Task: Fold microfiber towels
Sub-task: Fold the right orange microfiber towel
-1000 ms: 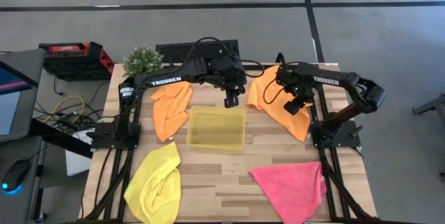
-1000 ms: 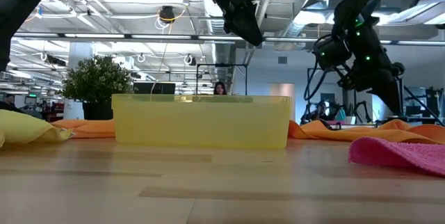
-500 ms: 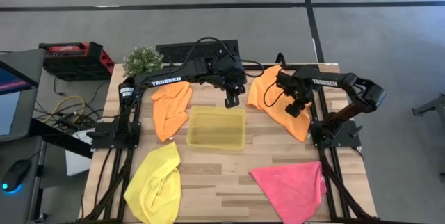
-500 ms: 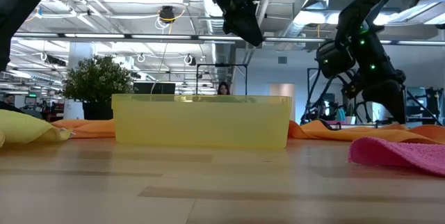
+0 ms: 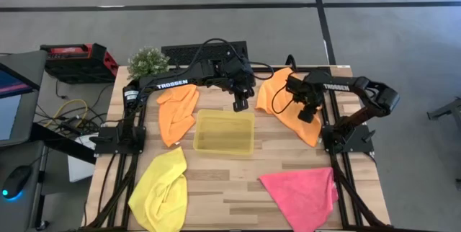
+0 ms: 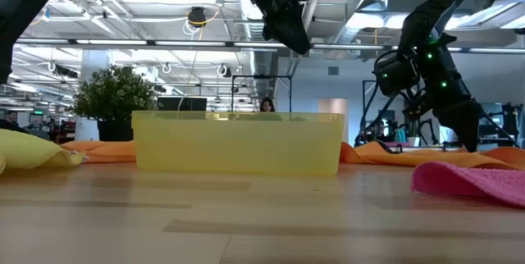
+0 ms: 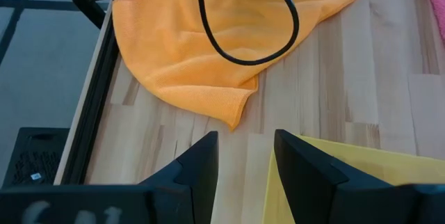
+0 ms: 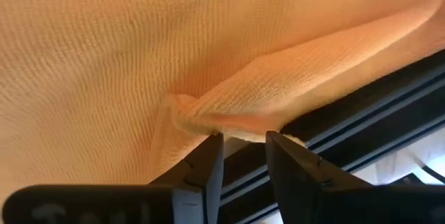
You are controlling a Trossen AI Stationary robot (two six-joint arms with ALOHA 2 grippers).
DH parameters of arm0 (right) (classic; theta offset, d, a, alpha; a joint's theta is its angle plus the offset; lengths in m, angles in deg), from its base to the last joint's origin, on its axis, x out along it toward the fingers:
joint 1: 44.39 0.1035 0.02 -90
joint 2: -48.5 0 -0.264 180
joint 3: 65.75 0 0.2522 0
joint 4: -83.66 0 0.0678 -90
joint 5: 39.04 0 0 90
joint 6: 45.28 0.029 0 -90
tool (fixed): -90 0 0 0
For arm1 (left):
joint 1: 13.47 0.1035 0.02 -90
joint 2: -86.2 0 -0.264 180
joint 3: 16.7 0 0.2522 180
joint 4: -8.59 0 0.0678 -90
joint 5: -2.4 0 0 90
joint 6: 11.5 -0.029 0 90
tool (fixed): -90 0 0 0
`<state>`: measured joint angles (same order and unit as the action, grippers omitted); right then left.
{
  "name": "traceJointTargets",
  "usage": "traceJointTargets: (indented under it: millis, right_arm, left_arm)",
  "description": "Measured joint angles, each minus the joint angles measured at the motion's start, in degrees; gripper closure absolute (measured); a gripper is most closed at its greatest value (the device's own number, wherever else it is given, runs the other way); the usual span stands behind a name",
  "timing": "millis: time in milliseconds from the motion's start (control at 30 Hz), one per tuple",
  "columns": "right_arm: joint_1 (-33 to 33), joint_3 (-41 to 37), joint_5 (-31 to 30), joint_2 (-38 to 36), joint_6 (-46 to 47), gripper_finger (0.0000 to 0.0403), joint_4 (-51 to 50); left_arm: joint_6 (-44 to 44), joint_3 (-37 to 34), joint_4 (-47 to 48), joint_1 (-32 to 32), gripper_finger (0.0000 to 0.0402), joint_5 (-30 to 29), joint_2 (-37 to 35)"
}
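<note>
The right gripper (image 8: pixel 240 147) is lowered onto the right-hand orange towel (image 5: pixel 284 102) at the table's back right. Its fingers are held slightly apart at a raised fold of the towel's edge, beside the table's dark rail. The left gripper (image 7: pixel 242 156) is held above the yellow tray's (image 5: pixel 224 132) far edge, its fingers parted and empty.

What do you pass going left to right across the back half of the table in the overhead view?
Potted plant → left orange towel → left gripper → right orange towel → right gripper.
</note>
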<state>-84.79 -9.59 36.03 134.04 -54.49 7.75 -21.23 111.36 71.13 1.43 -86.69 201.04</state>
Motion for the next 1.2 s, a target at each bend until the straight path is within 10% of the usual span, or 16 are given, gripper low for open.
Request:
traceJointTargets:
  millis: [1200]
  right_arm:
    - [-2.25, -2.75, -5.35, -0.25, -11.16, 0.0271, 7.63]
  left_arm:
    - [1.22, -0.02, 0.00, 0.00, 0.0267, 0.00, 0.01]
